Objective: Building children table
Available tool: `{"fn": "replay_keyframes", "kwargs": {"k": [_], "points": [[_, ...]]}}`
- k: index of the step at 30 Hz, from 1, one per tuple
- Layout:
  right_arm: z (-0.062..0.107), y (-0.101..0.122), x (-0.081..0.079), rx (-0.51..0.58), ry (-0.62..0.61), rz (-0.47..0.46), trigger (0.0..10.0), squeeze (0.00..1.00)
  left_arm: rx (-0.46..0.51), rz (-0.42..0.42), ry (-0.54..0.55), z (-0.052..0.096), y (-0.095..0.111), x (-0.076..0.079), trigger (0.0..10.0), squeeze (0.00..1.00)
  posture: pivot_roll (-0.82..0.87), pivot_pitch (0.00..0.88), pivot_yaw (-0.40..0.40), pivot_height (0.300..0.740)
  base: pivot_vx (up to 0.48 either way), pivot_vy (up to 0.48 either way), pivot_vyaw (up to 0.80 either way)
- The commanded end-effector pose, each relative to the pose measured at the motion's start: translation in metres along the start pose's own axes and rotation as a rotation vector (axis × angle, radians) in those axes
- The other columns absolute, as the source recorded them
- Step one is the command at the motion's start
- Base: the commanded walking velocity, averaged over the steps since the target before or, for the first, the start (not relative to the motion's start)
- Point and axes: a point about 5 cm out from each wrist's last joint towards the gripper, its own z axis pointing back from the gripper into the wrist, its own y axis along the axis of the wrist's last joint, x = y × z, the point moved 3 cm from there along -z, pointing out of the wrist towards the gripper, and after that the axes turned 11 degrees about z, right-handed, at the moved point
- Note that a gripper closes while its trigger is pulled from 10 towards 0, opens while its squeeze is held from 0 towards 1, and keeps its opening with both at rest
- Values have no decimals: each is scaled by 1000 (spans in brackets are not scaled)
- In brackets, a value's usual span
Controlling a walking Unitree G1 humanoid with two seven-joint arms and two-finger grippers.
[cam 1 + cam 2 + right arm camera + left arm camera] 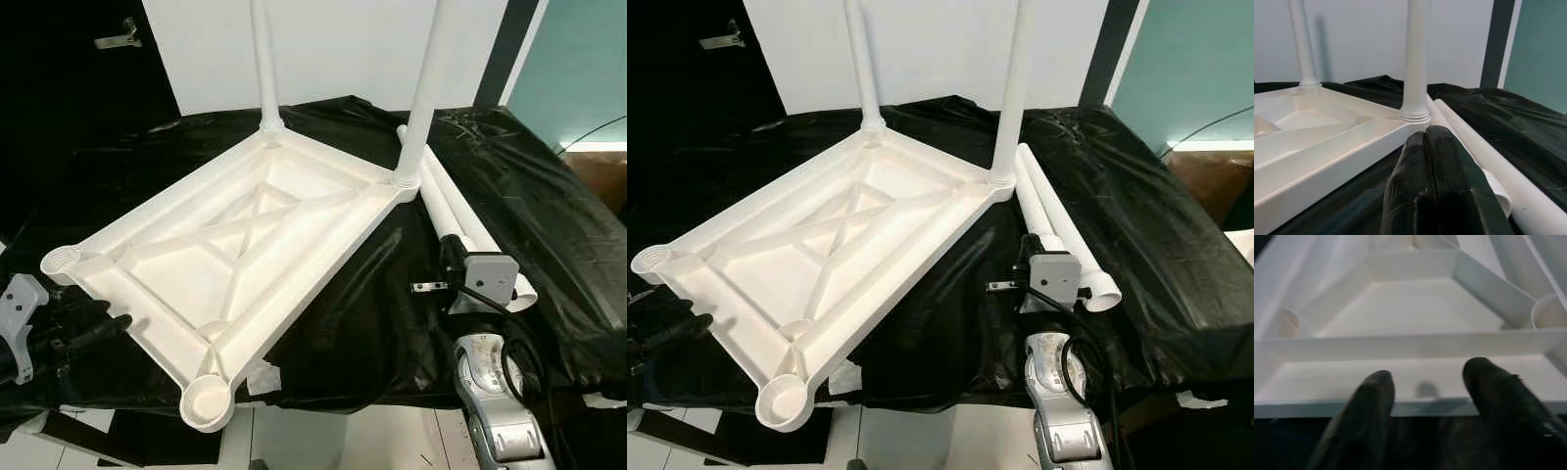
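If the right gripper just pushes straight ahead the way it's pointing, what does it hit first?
Most likely the fitted leg standing just ahead of the shut right gripper, at the tabletop's corner; depth is unclear.

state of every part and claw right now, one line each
tabletop: upside down on the black cover
fitted legs: two, upright in far corner sockets
loose legs: two, lying beside tabletop
near sockets: empty
left claw: open, at tabletop edge
right claw: shut, by loose legs
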Motion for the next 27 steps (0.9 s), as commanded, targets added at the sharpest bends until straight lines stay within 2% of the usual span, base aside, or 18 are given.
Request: {"fn": "replay_keyframes", "kwargs": {"k": [1,3,4,5,6,7,8,9,11,13,17,22,24,27], "points": [[-1,-1,-2,-1,4,-9,10000,0,-81,-31,-81,-3,-7,9,10000,1000,-45,25,13,740,0,0,0],[-2,-1,-2,0,4,-9,10000,0,-98,-63,-76,-3,-6,8,10000,1000,-45,24,12,740,0,0,0],[-2,-1,-2,1,3,-9,10000,0,-121,-107,-79,-5,-5,7,10000,737,-45,23,14,740,0,0,0],[-2,-1,-1,1,3,-8,10000,0,-134,-133,-83,-5,-3,7,10000,737,-45,23,14,740,0,0,0],[-2,-2,-1,0,2,-8,10000,0,-169,-170,-90,-7,-4,7,10000,0,-44,23,13,740,0,0,0],[-2,-2,-1,0,2,-8,10000,0,-169,-170,-90,-7,-4,7,10000,0,-44,23,13,740,0,0,0],[-3,-2,-1,-2,1,-9,10000,0,-232,-226,-103,-11,-7,7,10000,0,-45,21,13,740,0,0,0],[-3,-2,-1,-2,1,-9,10000,0,-232,-226,-103,-11,-7,7,10000,0,-45,21,13,740,0,0,0],[-4,-2,-1,-1,-1,-12,10000,0,-320,-314,-103,-16,-9,5,10000,0,-47,19,15,740,0,0,0],[-5,-1,-1,1,-3,-13,10000,0,-420,-376,-107,-15,-12,0,10000,0,-52,18,17,740,0,0,0],[-4,-2,0,-3,-13,-15,10000,0,-466,-411,-111,-10,-7,-5,10000,0,-55,18,21,740,0,0,0],[-3,-4,2,-15,-27,-19,10000,0,-415,-370,-133,-2,11,-7,10000,16,-57,18,25,740,0,0,0],[-3,-4,2,-19,-29,-21,10000,0,-316,-316,-174,0,28,-2,10000,24,-57,18,27,740,0,0,0],[-3,-4,1,-20,-30,-23,10000,0,-283,-298,-193,-1,31,1,10000,20,-57,19,28,740,0,0,0]]}}
